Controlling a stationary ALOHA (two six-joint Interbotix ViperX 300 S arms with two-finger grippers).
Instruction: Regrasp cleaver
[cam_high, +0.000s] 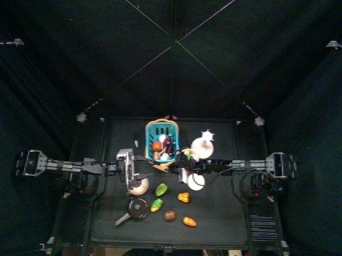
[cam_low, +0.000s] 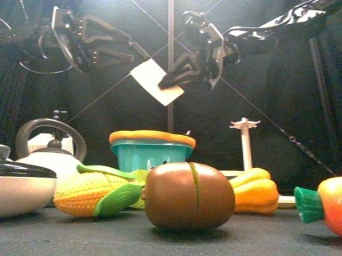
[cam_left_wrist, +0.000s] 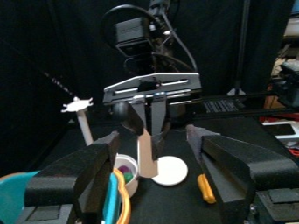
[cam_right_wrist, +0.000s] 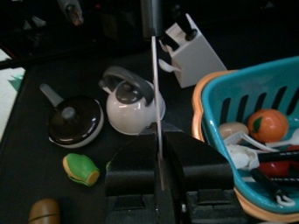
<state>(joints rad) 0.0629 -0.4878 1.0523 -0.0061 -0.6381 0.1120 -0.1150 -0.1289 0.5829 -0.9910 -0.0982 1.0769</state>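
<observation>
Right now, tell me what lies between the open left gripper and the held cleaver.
Nothing: in the front view, only bare air separates the left gripper from the cleaver.

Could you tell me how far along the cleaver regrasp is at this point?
Done: the cleaver is off the table, held in the air by the right hand, which is shut on it above the teal basket. In hand: the left hand faces the cleaver with its jaws wide open, not touching it. Left: the left hand closing on the cleaver and the right letting go.
</observation>
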